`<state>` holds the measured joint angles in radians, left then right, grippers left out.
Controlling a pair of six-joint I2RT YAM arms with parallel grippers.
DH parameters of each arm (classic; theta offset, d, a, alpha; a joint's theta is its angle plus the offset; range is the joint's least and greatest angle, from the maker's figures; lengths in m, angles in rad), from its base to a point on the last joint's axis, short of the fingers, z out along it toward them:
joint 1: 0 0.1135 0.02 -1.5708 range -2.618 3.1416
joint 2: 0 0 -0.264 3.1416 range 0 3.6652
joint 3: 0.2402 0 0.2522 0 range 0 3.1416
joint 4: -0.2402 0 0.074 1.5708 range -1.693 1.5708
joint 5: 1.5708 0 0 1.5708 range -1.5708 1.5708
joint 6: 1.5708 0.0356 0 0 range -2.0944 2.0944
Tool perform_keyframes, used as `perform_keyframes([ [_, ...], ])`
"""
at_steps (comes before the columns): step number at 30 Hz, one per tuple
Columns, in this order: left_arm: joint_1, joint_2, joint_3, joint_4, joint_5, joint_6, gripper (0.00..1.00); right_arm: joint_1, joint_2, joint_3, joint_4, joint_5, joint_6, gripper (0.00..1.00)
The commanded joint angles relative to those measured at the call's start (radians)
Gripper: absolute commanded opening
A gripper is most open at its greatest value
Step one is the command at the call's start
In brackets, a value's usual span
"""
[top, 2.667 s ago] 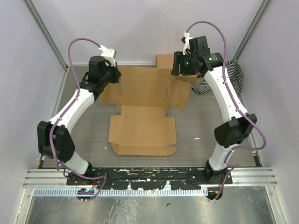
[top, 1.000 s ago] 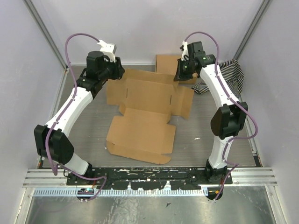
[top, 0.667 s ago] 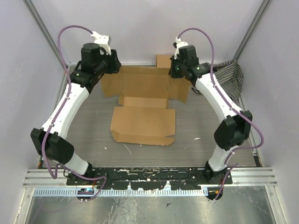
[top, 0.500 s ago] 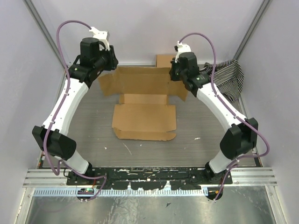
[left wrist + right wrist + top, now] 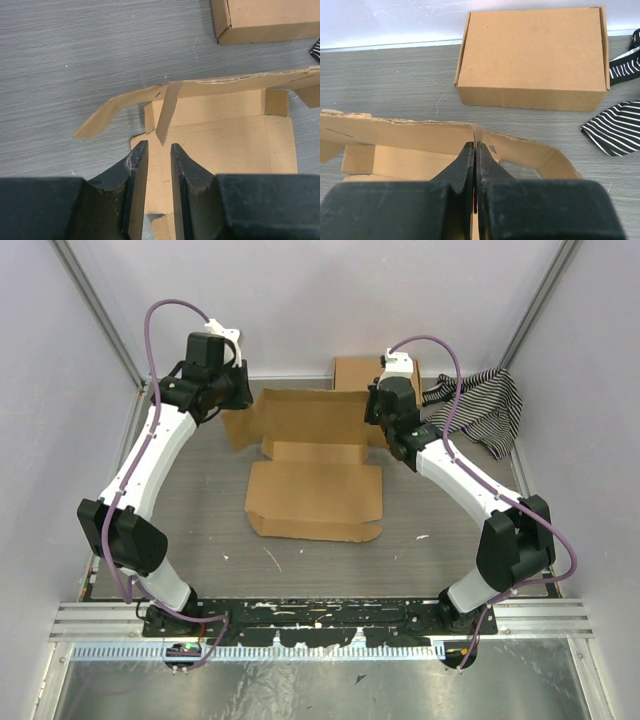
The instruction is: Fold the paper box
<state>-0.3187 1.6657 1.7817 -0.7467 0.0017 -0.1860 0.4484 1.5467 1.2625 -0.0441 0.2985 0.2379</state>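
Observation:
The paper box [image 5: 315,495] lies unfolded mid-table, plain brown cardboard, its far wall [image 5: 300,420] raised upright. My right gripper [image 5: 377,415] is at that wall's right end. In the right wrist view its jaws [image 5: 476,145] are shut on a thin side flap [image 5: 478,134] seen edge-on, where the wall [image 5: 395,132] bends. My left gripper [image 5: 237,402] is at the wall's left end. Its jaws [image 5: 157,146] stand a little apart, and a narrow tab [image 5: 168,112] hangs just ahead of the fingertips [image 5: 141,150], not between them.
A ready-made brown box [image 5: 357,372] sits at the back wall behind the right gripper, also seen in the right wrist view [image 5: 532,55]. A black-and-white striped cloth [image 5: 482,405] lies at the back right. Pale enclosure walls stand close on the left, right and back.
The box's far panel, already raised a second ago, still stands upright, and the sheet has squared up. Both wrists shifted along the back edge. The left jaws have opened a little.

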Motion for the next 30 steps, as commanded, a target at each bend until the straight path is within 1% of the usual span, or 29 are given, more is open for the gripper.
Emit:
perform_keyframes([
  [1, 0.003, 0.018, 0.004, -0.005, 0.016, -0.015, 0.32, 0.007, -0.043, -0.006, 0.096, 0.026, 0.02, 0.02],
  [8, 0.003, 0.099, 0.058, -0.049, 0.021, -0.012, 0.29, 0.007, -0.034, 0.0, 0.071, -0.007, 0.021, 0.02],
  [17, 0.0, 0.129, 0.082, -0.042, 0.026, -0.02, 0.28, 0.007, -0.011, 0.013, 0.04, -0.036, 0.026, 0.02],
  [26, 0.001, 0.186, 0.166, -0.074, 0.023, -0.015, 0.28, 0.008, 0.02, 0.05, -0.002, -0.059, 0.035, 0.03],
  [30, 0.001, 0.227, 0.209, -0.135, 0.022, -0.019, 0.25, 0.007, 0.03, 0.061, -0.013, -0.062, 0.038, 0.03],
])
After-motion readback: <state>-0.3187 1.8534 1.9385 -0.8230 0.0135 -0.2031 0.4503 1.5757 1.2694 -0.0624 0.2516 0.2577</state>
